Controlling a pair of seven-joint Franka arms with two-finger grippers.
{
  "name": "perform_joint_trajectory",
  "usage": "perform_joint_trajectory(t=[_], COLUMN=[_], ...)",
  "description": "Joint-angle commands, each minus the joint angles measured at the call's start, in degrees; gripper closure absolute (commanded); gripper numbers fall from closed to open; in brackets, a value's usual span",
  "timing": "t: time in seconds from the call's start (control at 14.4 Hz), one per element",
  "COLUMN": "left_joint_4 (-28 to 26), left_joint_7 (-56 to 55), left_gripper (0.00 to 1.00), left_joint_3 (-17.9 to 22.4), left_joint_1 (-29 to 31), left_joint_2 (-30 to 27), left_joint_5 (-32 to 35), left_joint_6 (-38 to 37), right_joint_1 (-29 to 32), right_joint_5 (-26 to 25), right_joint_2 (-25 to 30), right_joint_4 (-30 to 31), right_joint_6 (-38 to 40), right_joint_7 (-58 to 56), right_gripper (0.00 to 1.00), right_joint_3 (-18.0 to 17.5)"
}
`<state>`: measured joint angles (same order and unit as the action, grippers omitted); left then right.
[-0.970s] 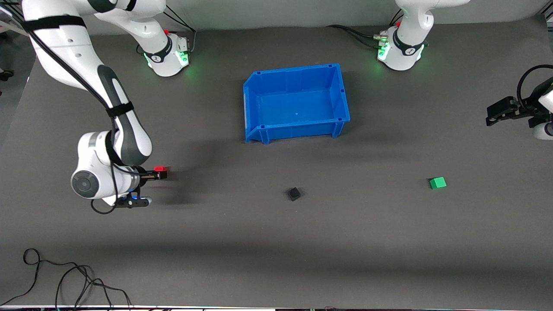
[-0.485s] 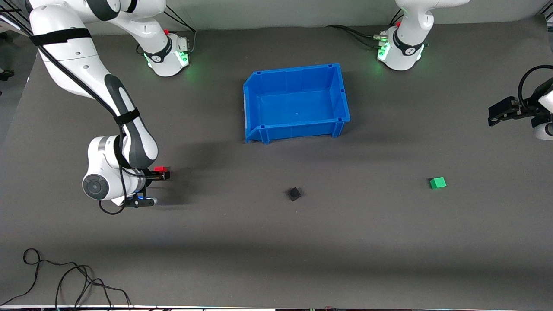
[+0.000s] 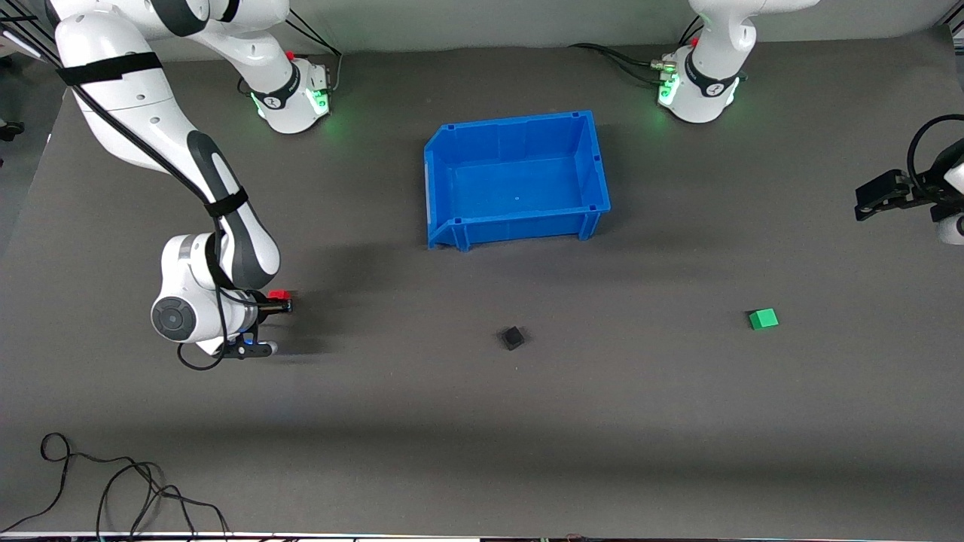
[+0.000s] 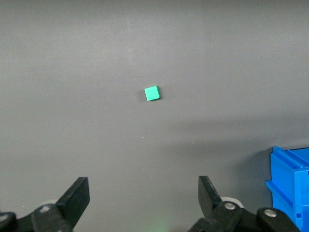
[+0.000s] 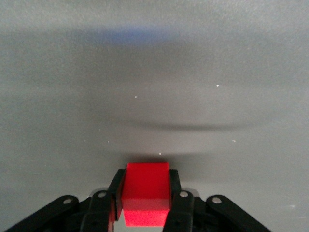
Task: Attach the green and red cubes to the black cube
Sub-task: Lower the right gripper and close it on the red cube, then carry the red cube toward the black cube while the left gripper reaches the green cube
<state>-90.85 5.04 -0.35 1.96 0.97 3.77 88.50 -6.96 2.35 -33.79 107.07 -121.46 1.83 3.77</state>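
Note:
My right gripper [image 3: 280,301] is shut on the red cube [image 3: 279,294] where it rests on the mat toward the right arm's end of the table; the right wrist view shows the red cube [image 5: 146,192] clamped between the fingers. The black cube [image 3: 513,337] lies on the mat, nearer to the front camera than the blue bin. The green cube [image 3: 763,318] lies on the mat toward the left arm's end, and shows in the left wrist view [image 4: 152,93]. My left gripper [image 4: 143,200] is open and empty, up at the left arm's end of the table [image 3: 877,197].
An empty blue bin [image 3: 452,147] stands mid-table toward the robots' bases. Loose black cables [image 3: 113,489] lie at the mat's near edge at the right arm's end. A corner of the blue bin [image 4: 289,183] shows in the left wrist view.
My right arm has come down a little and its gripper has just closed on the red cube. My left gripper has drifted slightly outward toward the table's end.

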Motion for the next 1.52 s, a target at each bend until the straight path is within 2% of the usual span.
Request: perform_joint_trajectory(t=[0.0, 0.07, 0.14, 0.21, 0.28, 0.55, 0.69, 0.83, 0.97, 1.11, 1.32, 1.46], left_joint_4=[0.9, 1.0, 1.0, 0.9, 0.8, 0.9, 0.9, 1.6, 0.6, -1.2, -3.1, -6.1], left_joint_7=[-1.2, -3.4, -9.8, -18.3, -24.1, -36.7, -46.5, -59.3, -71.7, -83.5, -95.7, -104.0], left_gripper=[0.01, 0.01, 0.06, 0.15, 0.17, 0.11, 0.01, 0.0, 0.0, 0.0, 0.0, 0.0], left_joint_3=[0.0, 0.0, 0.0, 0.0, 0.0, -0.1, 0.0, -0.1, -0.2, -0.2, -0.2, -0.2], left_joint_1=[1.5, 2.4, 3.0, 3.0, 3.0, 6.8, 6.7, 6.6, 6.6, 5.9, 6.0, 6.5], left_joint_2=[1.1, 2.0, 2.9, 3.5, 4.3, 7.6, 10.2, 15.1, 18.2, 20.5, 22.8, 23.6], left_joint_5=[0.7, 0.1, 0.0, 0.3, 0.8, -0.1, 0.5, -0.5, -0.9, -0.8, -1.1, -1.1], left_joint_6=[0.2, -0.2, -1.0, -1.4, -1.4, -1.8, -1.2, -0.1, 5.7, 12.5, 20.8, 27.7], right_joint_1=[-0.3, -0.4, -0.4, -0.8, -1.6, -5.9, -8.4, -11.0, -13.3, -14.4, -15.4, -16.3], right_joint_5=[3.3, 3.8, 3.9, 4.4, 5.2, 8.7, 12.7, 13.6, 13.8, 16.4, 24.9, 26.0], right_joint_2=[2.4, 2.8, 2.9, 2.9, 2.9, 2.0, 0.3, -2.1, -4.8, -7.9, -12.1, -13.6], right_joint_4=[0.3, -0.1, -1.6, -3.5, -5.7, -12.3, -15.3, -19.3, -23.5, -27.2, -32.0, -32.7], right_joint_6=[0.8, 2.2, 4.4, 6.6, 8.5, 12.2, 12.2, 12.1, 12.0, 11.7, 11.2, 8.0], right_joint_7=[3.5, 6.8, 10.5, 13.9, 16.9, 33.5, 42.1, 51.6, 60.4, 68.1, 75.3, 79.8], right_gripper=[0.84, 0.84, 0.85, 0.86, 0.87, 0.9, 0.9, 0.9, 0.91, 0.91, 0.91, 0.91], right_joint_3=[0.4, 0.2, 0.0, -0.3, -0.3, -0.4, -0.4, -0.4, -0.4, -0.4, -0.4, -0.5])
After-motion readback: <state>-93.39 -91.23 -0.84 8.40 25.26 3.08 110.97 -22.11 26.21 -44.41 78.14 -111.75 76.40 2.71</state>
